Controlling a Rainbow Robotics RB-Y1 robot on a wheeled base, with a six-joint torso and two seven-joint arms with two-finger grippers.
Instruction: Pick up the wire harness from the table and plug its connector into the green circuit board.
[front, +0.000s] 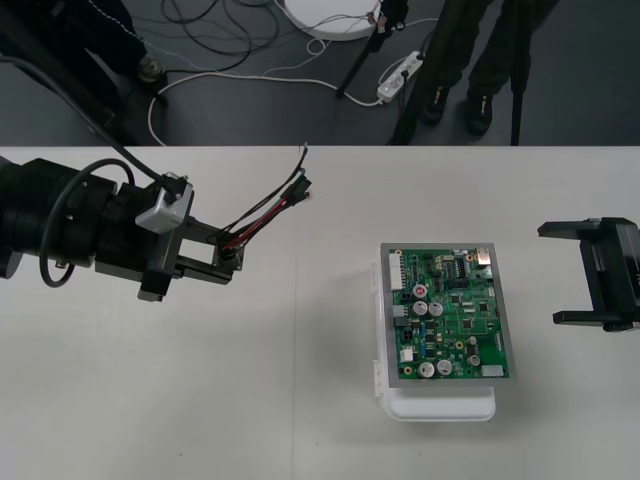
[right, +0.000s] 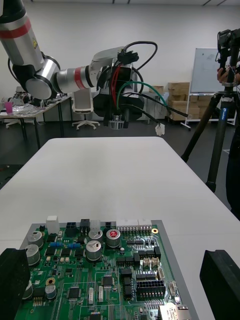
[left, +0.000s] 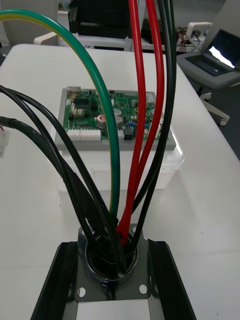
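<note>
Your left hand (front: 228, 257) clamps the harness (front: 268, 215) by its socket (left: 107, 260), 9 o'clock of the board (front: 450, 312). Wires light, floppy; grab near the dangling plug (front: 300, 190). Right hand (front: 562, 273) wide open, 3 o'clock.

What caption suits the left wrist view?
Left gripper clamps the harness by its socket, wires arching toward the board.

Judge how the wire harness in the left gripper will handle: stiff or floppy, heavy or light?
Probably floppy: the wire harness arches loosely from its socket, clamped in the left gripper, so its free end may sway. Likely light: thin wires, small fittings. The flange sits between the fingers, so slipping seems unlikely.
</note>
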